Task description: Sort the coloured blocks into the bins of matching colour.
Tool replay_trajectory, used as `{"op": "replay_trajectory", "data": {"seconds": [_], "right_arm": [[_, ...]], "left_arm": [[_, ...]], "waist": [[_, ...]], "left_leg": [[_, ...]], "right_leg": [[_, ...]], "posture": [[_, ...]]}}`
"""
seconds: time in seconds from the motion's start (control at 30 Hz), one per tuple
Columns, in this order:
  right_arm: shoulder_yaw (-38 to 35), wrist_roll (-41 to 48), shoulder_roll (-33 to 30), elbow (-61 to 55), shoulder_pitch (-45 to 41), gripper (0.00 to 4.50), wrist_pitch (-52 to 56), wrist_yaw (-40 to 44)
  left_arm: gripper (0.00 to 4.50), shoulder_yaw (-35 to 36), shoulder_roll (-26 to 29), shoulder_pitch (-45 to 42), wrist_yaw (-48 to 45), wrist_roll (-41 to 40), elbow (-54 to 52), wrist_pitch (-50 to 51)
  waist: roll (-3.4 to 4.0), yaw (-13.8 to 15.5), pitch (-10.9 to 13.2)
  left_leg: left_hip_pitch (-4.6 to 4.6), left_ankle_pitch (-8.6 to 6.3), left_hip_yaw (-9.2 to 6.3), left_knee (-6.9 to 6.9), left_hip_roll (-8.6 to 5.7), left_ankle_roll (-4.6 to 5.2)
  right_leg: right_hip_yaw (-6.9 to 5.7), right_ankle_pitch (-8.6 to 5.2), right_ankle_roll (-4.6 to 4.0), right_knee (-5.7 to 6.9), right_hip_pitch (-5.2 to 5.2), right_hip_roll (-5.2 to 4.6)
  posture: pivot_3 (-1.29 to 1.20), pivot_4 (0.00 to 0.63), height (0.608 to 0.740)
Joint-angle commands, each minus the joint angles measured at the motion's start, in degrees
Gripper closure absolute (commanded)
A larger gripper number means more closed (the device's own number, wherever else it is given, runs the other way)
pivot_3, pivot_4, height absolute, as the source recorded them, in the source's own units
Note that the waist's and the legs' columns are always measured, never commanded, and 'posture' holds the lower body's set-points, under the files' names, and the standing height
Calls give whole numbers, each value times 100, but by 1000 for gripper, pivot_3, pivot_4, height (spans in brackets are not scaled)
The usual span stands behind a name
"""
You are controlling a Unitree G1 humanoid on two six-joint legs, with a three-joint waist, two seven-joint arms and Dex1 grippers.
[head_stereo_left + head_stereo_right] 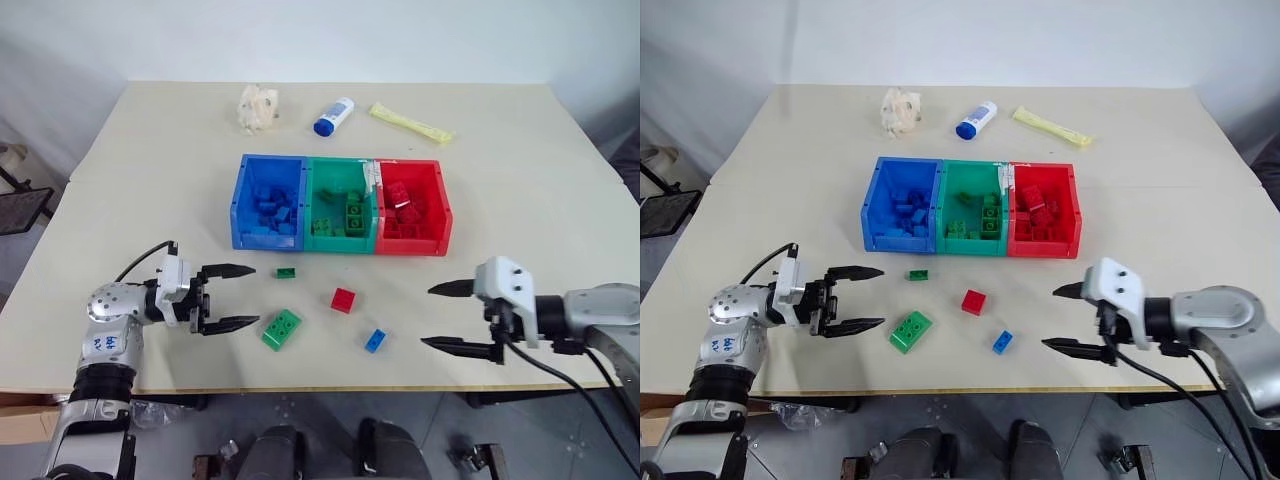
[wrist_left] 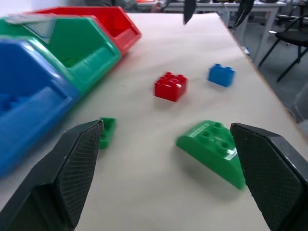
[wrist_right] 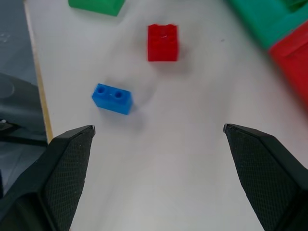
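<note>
**Four loose bricks, two empty grippers — where a slip could come**

The table (image 1: 520,200) carries the bins (image 1: 340,205) at its middle, joined in a row — blue, green, red — each already holding bricks of its own colour. Between them and the near edge lie four loose bricks.

The big green brick (image 1: 281,329) sits nearest the left gripper (image 1: 222,297), whose fingers stand wide apart and hold nothing. It looks broad for those fingers; a pinch across a slanted side could squirt it out or tip it.

The right gripper (image 1: 452,317) is likewise open and empty, near the near edge toward the right corner. The red brick (image 1: 343,300) lies in the middle, within reach of either arm — both going for it risks a clash.

The blue brick (image 1: 375,340) is closest to the near edge; a nudge could send it off.

The small green brick (image 1: 286,272) lies just before the blue bin, so a careless drop could land it there.
</note>
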Motion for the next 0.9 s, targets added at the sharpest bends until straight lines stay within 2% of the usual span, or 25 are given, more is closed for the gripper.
{"op": "replay_trajectory", "data": {"seconds": [0.03, 0.37, 0.6, 0.73, 0.9], "right_arm": [[443, 42, 190, -535, -233, 16, 382, -362], [1481, -592, 444, -6, -582, 16, 58, -491], [1804, -912, 682, 532, -666, 16, -356, -401], [1825, -1012, 777, 680, -634, 1121, -535, -379], [1746, -930, 879, 595, -621, 2880, -529, -358]], "left_arm": [[0, 135, 132, 296, 93, -238, -680, 239], [0, 213, 159, 991, 473, -411, -1699, 722], [0, 222, 148, 1213, 641, -463, -2004, 816], [0, 212, 137, 1269, 687, -474, -2061, 809], [0, 211, 119, 1254, 713, -450, -2002, 759]], "waist": [[1, 7, 0], [0, 1, 0], [1, -1, 0], [0, 4, 0], [1, 0, 0]], "left_leg": [[0, 0, 0, 0, 1, -1], [-1, -2, -3, 0, -3, 0], [0, -2, 1, -6, -2, 0], [0, -2, 1, -6, 1, 0], [1, -2, 1, -6, 2, -1]], "right_leg": [[0, 0, 0, 0, 0, 0], [-2, 0, 0, -8, 4, -2], [-3, 0, 0, -11, 3, 10], [-2, 0, 0, -10, 4, 37], [1, 0, 0, -12, 4, 37]], "posture": [[0, 150, 740], [0, 150, 740], [0, 150, 740], [0, 150, 740], [0, 150, 740]]}}
